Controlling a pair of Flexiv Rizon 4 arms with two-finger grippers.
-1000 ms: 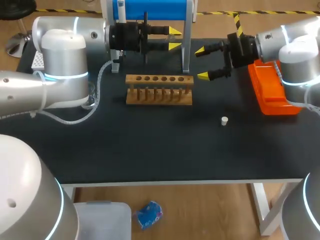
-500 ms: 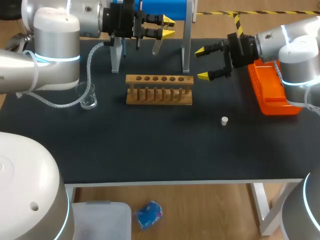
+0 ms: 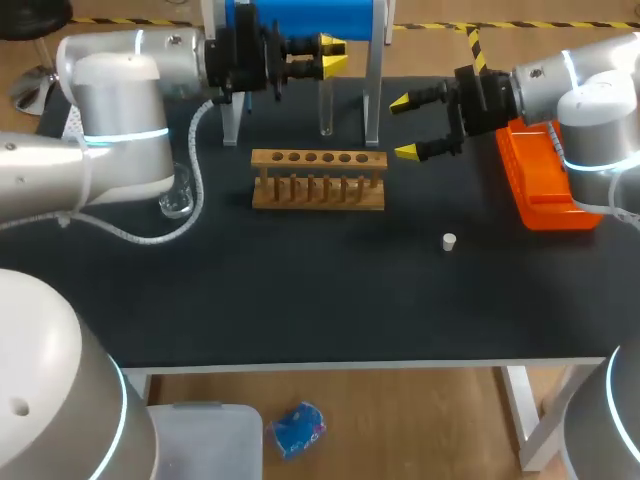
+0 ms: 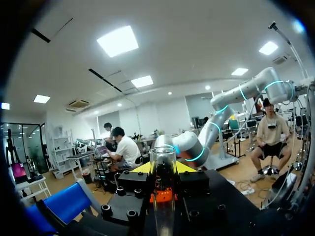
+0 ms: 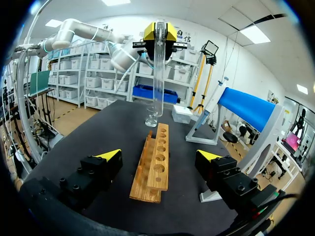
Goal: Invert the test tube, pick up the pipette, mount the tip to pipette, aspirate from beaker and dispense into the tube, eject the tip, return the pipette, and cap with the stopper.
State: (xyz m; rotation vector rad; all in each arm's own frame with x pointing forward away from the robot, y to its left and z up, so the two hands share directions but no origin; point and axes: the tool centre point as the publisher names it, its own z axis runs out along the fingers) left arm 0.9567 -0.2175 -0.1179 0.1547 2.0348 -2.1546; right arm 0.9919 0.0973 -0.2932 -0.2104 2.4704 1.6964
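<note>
Left pincer clamped on vertical test tube behind rack; right pincer spread open.

No lettering, number or label can be read on anything (the test tube included).
</note>
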